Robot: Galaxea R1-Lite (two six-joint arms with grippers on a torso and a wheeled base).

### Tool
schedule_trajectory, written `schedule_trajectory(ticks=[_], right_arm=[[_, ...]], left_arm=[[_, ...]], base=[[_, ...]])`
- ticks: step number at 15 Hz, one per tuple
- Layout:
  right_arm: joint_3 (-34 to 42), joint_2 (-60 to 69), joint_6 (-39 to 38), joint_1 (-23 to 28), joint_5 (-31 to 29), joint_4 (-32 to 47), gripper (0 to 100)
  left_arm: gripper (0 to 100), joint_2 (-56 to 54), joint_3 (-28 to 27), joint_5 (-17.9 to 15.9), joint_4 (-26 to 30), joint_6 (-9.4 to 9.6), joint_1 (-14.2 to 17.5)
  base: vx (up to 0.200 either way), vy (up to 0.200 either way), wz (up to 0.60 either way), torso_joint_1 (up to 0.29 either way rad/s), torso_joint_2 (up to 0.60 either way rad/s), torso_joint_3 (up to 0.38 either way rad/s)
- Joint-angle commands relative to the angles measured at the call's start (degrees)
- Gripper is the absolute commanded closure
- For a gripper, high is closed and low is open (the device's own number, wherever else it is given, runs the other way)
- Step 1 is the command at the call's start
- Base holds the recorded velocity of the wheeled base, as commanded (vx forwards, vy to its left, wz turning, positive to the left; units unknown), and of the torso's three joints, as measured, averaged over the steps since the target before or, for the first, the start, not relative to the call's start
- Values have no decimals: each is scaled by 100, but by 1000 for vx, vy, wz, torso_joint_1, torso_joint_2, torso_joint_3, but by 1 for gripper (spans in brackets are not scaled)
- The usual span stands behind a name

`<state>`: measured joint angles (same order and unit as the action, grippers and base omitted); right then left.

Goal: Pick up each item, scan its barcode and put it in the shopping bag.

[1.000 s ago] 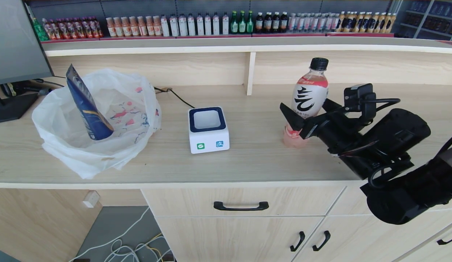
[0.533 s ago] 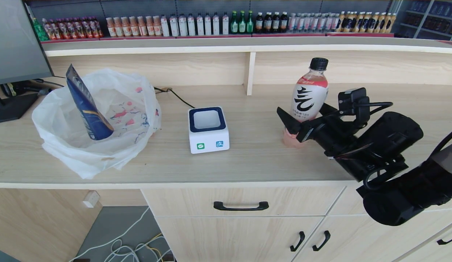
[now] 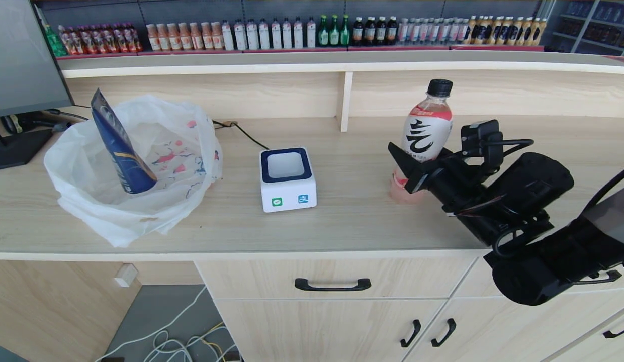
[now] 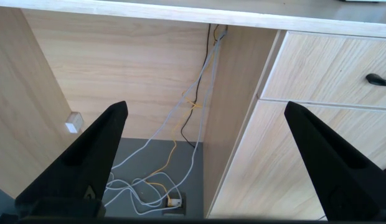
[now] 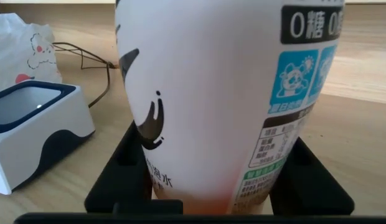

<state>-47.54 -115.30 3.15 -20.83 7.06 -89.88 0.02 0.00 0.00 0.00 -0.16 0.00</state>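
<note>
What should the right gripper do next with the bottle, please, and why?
Probably close the right gripper on the bottle: its open fingers flank the lower body on both sides, and the bottle stands upright on the counter, not yet lifted toward the scanner.

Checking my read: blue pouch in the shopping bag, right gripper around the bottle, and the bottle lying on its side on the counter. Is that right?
Not quite. The bottle stands upright on the counter, cap up, not on its side; the head view shows it. The rest holds: the blue pouch is in the shopping bag and the right gripper is around the bottle.
</note>
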Motion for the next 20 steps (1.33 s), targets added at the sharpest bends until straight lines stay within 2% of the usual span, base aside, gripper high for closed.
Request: schedule_trajectory(ticks=[1, 16, 20], right_arm=[[-36, -19, 2, 0, -3, -12, 100], [351, 702, -16, -17, 15, -12, 100], [931, 1458, -156, -395, -38, -12, 100]], left_arm=[[0, -2, 0, 0, 0, -2, 0], [0, -2, 0, 0, 0, -2, 0], [0, -2, 0, 0, 0, -2, 0]], base=[[0, 0, 0, 0, 0, 0], [0, 0, 0, 0, 0, 0], [0, 0, 0, 0, 0, 0]])
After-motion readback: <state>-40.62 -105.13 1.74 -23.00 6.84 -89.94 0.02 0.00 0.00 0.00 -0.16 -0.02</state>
